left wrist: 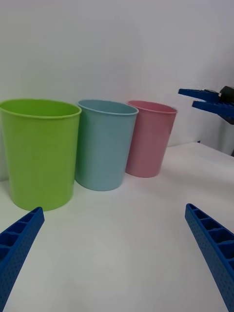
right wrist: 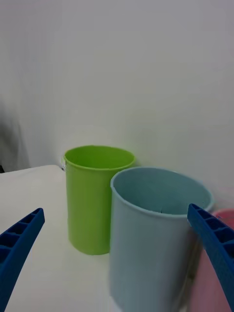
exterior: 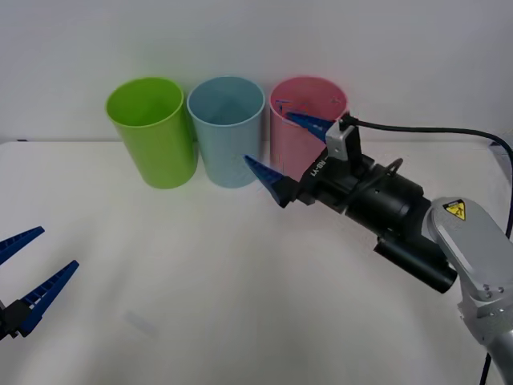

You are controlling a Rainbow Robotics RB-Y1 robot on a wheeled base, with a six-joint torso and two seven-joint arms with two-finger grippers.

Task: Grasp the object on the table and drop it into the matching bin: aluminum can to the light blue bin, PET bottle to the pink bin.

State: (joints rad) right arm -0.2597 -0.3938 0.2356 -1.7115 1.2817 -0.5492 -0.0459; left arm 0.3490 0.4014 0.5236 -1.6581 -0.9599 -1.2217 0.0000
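Right end effector (exterior: pixel 287 154) is hovering wide open, holding nothing, before light blue bin (exterior: pixel 228 128) and pink bin (exterior: pixel 298 124) | left end effector (exterior: pixel 28 275) is waiting wide open over counter (exterior: pixel 240 281) | left wrist view is showing all three bins in row.

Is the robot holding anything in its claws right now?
No. The right claw is open and empty by the light blue bin and pink bin. The left claw is open and empty too.

Right gripper (exterior: pixel 290 154) open beside pink bin (exterior: pixel 298 136)
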